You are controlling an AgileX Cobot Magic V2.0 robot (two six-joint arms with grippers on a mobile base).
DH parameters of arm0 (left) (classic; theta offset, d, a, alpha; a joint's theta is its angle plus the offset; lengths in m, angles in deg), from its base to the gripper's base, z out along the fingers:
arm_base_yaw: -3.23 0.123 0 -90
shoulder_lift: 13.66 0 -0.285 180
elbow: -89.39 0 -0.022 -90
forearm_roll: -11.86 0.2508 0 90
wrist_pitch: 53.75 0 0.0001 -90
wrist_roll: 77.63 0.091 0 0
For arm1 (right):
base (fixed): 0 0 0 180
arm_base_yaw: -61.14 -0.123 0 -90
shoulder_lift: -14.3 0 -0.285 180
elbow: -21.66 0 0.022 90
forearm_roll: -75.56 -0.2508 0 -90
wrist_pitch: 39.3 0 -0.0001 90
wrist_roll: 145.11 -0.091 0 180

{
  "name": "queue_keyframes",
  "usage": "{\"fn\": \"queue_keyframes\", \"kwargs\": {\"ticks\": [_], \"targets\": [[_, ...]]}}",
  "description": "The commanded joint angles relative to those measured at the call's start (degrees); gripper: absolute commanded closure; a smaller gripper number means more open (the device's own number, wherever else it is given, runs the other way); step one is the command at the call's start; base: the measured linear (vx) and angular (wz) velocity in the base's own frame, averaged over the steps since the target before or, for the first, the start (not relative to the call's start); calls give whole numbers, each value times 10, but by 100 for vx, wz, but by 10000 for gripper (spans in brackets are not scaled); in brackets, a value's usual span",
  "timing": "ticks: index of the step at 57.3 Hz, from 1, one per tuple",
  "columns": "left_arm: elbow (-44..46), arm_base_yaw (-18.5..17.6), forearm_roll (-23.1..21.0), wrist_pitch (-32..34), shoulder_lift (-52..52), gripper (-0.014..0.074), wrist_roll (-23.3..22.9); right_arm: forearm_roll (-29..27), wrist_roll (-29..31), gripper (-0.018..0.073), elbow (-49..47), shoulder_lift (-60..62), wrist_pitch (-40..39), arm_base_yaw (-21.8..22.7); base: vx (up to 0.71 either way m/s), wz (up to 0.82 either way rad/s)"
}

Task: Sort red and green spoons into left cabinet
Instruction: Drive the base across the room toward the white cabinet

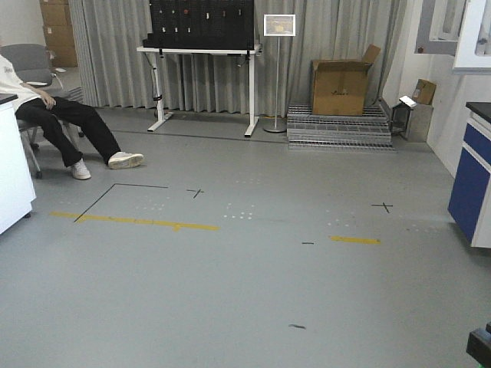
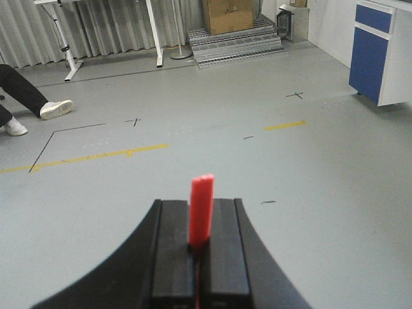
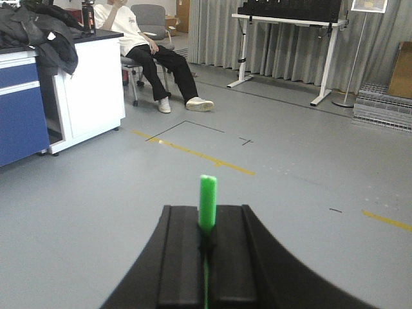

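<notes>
1. Left gripper (image 2: 201, 222): your jaws are clamped on the red spoon (image 2: 202, 193). It stands upright between the two black pads with a short flat end showing above them. A pinch this low probably keeps the slim shaft from swinging in transit.
2. Right gripper (image 3: 207, 225): the jaws are likewise clamped, here on the green spoon (image 3: 207, 196), held upright in the same way, one spoon per arm.
3. Both wrist views look out over open grey floor (image 1: 245, 284), not shelving. Read this as the carrying stage, with neither spoon stored yet.
4. Hidden, left side: the left cabinet appears only in part, so you cannot judge the approach to its shelves or tray from here.
5. Hidden, centre: most of each spoon lies below the pads. You cannot tell whether the exposed stub is the bowl end or the handle end.
6. Cut off, right side: the blue-fronted unit (image 1: 469, 184) is cropped by the frame edge. A dark fragment (image 1: 479, 346) in the lower corner shows too little to identify.
</notes>
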Motion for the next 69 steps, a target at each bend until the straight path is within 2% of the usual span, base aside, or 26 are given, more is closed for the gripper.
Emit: {"fn": "queue_keyframes", "kwargs": {"ticks": [1, 69], "targets": [[15, -3, -9, 41, 3, 597, -4, -20, 0, 563, -16, 1, -11, 1, 58, -2], [15, -3, -9, 41, 3, 597, -4, -20, 0, 563, -16, 1, -13, 1, 62, -5]]}}
